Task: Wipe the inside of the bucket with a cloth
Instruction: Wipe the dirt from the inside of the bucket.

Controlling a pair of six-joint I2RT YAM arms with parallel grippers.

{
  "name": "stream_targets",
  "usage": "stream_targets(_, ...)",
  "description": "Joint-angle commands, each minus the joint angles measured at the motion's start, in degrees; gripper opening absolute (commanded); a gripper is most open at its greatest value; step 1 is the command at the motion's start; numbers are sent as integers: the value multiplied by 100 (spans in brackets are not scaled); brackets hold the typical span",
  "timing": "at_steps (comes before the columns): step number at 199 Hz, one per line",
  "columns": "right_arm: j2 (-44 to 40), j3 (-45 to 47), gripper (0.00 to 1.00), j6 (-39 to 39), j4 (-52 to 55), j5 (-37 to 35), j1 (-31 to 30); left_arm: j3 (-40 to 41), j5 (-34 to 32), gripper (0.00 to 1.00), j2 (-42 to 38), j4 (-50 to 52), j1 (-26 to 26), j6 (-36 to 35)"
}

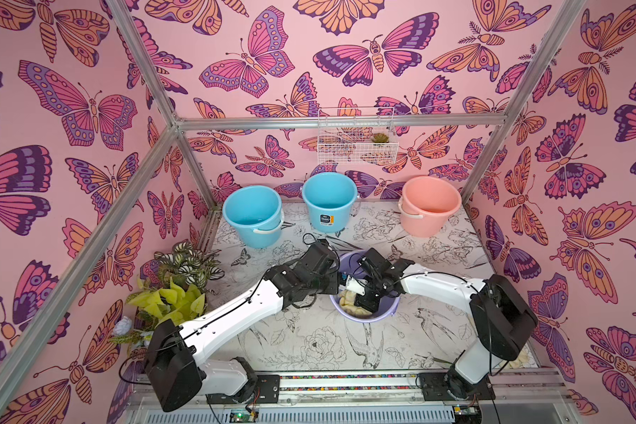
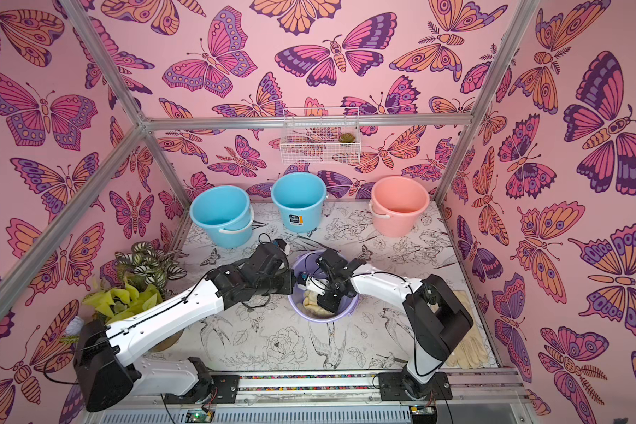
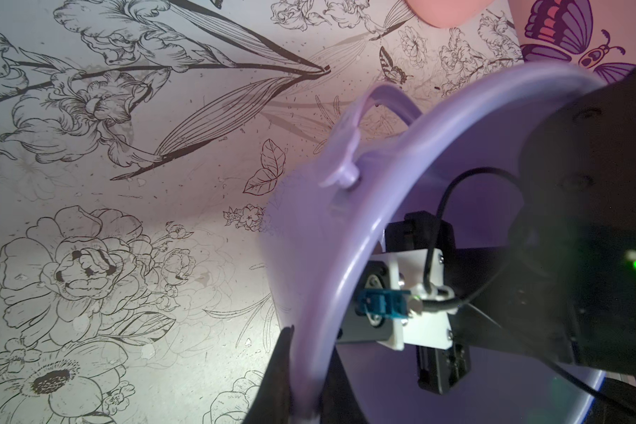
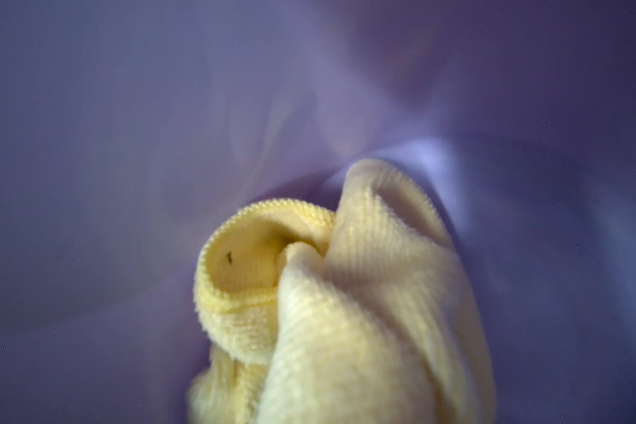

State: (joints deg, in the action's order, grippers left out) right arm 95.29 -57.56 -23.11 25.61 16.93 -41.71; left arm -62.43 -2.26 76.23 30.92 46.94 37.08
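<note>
Presently: the bucket (image 1: 364, 318), lavender, stands upright on the worktop (image 1: 302, 330) between the two arms. It is well forward of the row along the back wall and shows in both top views.

Left tool (image 3: 305, 389): clamped on the bucket's rim on the side facing the left arm. In the left wrist view one dark finger sits outside the wall and one inside, with the rim pinched between them. The handle (image 3: 393, 95) lies outside the rim.

Right tool (image 1: 367, 304): reaches down into the bucket from above. Its fingertips are hidden under its own body in the top views and do not show in the right wrist view. It is closed, and the cloth (image 4: 364, 293), pale yellow, is gathered into a bunch that runs up into it.

Cloth position: inside the bucket, low down, pressed against the lavender inner wall. In a top view its folds show just beside the right tool, toward the left arm and the front.

Elsewhere: two sky-blue buckets (image 1: 252, 216) and a salmon-pink bucket (image 1: 430, 205) stand upright at the back. Potted plants (image 1: 177, 290) sit at the worktop's left edge.
</note>
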Motion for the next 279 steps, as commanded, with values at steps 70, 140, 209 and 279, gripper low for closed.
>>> stream_targets(70, -480, 1057, 0, 1487, -3958, -1291, 0, -49, 151, 0, 72, 141, 44, -147)
stream_targets(140, -827, 1074, 0, 429, -3792, -3324, -74, -23, 132, 0, 48, 150, 52, -130)
stream_targets(209, -893, 626, 0, -1379, -1837, -4662, -114, -41, 55, 0, 88, 160, 52, -129)
stream_targets(279, -564, -489, 0, -1634, 1384, -3765, -109, -32, -7, 0, 102, 167, 52, -139)
